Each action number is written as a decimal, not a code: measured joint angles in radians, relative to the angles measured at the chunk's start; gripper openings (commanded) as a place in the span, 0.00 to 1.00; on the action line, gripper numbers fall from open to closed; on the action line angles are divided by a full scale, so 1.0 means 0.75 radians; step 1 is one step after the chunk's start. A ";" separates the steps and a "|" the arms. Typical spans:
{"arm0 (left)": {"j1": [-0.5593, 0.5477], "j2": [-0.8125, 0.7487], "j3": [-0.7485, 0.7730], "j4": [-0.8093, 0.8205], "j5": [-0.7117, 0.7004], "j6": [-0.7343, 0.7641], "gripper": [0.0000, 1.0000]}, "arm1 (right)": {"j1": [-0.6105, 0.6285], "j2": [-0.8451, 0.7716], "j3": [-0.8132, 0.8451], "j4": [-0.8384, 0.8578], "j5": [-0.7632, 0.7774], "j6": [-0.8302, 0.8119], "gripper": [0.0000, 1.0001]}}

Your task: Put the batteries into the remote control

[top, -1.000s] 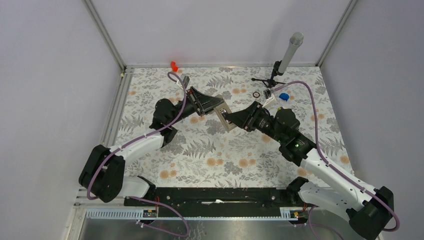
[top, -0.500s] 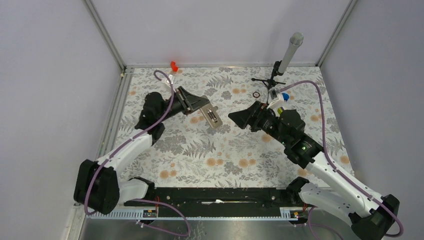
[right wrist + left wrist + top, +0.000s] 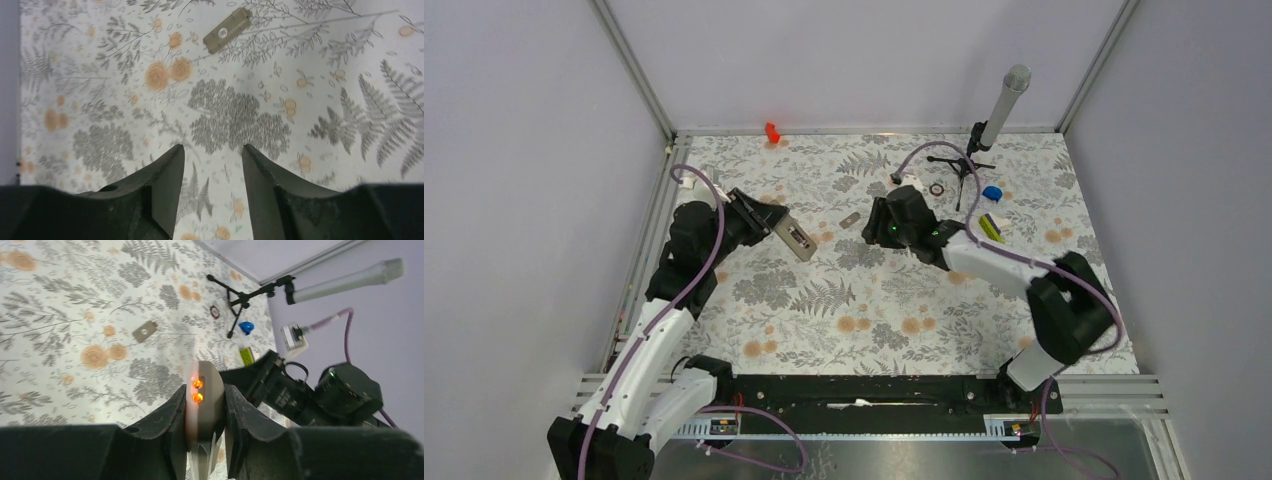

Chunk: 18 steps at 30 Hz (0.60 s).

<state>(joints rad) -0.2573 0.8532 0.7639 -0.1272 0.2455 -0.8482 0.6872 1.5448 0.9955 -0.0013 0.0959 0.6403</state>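
Left wrist: remote control (image 3: 204,415) clamped btwn left pincer's (image 3: 205,395) jaws.

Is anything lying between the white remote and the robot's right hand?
Yes: a small flat grey tab lies between the remote control and the open right hand, clearest in the top view.

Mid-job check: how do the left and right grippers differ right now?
The left gripper is shut on the small white plastic remote control; the right gripper is open and empty. The left gripper is over the floral table's left side; the right gripper faces a small flat grey rectangular plate lying near the middle. Both have dark fingers.
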 measured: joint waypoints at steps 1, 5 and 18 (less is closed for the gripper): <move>0.003 -0.009 0.001 -0.027 -0.019 0.015 0.00 | 0.000 0.068 0.029 0.019 0.004 -0.019 0.52; 0.010 -0.012 0.004 -0.123 -0.054 0.060 0.00 | 0.000 0.357 0.244 0.049 0.075 -0.137 0.56; 0.041 -0.007 0.020 -0.204 -0.031 0.088 0.00 | -0.006 0.879 0.772 -0.128 0.224 -0.574 0.50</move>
<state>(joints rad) -0.2264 0.8482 0.7788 -0.2802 0.2226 -0.7822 0.6827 2.2040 1.5742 -0.0971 0.2638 0.2096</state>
